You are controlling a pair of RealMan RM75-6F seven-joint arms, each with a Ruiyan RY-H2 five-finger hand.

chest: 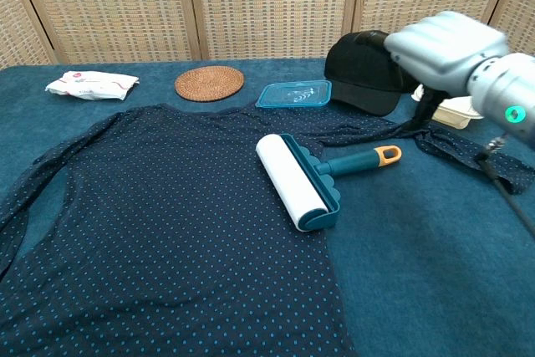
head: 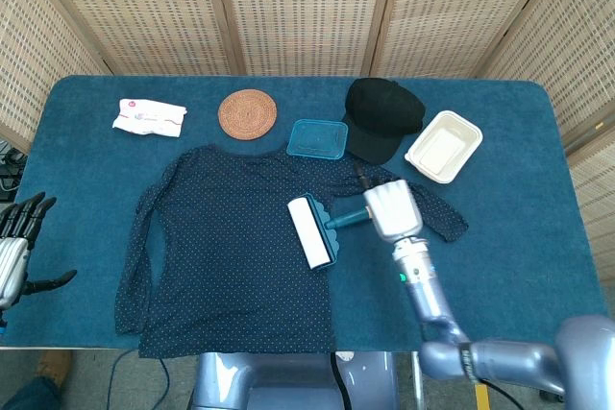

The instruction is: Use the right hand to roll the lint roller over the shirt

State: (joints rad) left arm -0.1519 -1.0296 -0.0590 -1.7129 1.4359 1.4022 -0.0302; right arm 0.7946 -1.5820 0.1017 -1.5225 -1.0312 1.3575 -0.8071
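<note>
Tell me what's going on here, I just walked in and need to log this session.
A two-armed robot is working over a dark dotted shirt spread on a blue table. The lint roller lies on the shirt's right edge, handle pointing right, with nothing holding it. The right hand is raised above the table, off the roller, fingers curled in and empty. The left hand sits idle at the table's left edge, fingers apart.

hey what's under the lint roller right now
The lint roller lies on the dotted shirt, its white roll on the fabric near the shirt's right edge. The handle reaches toward the blue table cloth. The cloth directly beneath the roll is covered.
</note>
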